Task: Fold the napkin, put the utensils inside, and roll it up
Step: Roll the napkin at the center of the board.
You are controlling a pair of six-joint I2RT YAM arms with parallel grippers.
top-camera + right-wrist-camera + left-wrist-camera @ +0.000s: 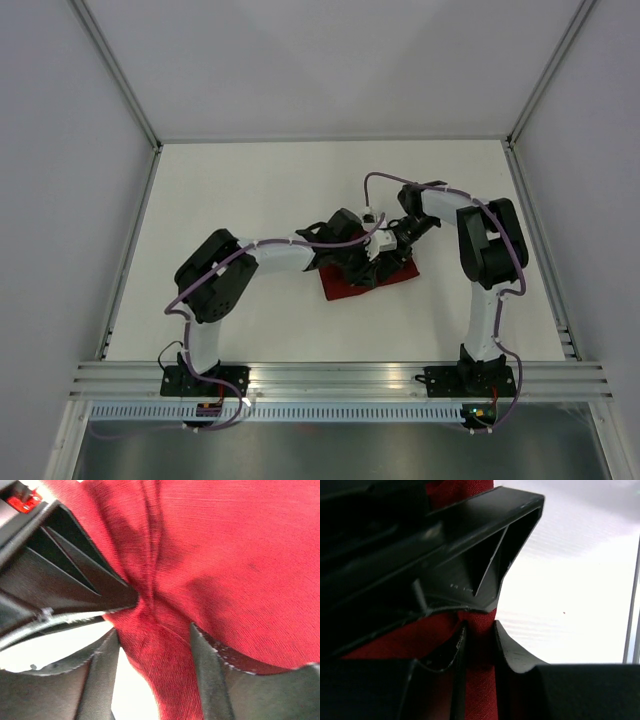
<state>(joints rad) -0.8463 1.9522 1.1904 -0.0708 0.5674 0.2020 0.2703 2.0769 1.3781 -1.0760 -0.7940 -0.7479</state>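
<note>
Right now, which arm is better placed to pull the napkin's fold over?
Left, probably: the left gripper pinches a thin ridge of the napkin tightly, while the right gripper straddles a thicker bunch with a gap showing on one side.

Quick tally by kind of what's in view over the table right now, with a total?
Napkin: 1
Grippers: 2, the left gripper and the right gripper
Utensils: 0 in view
Total: 3
</note>
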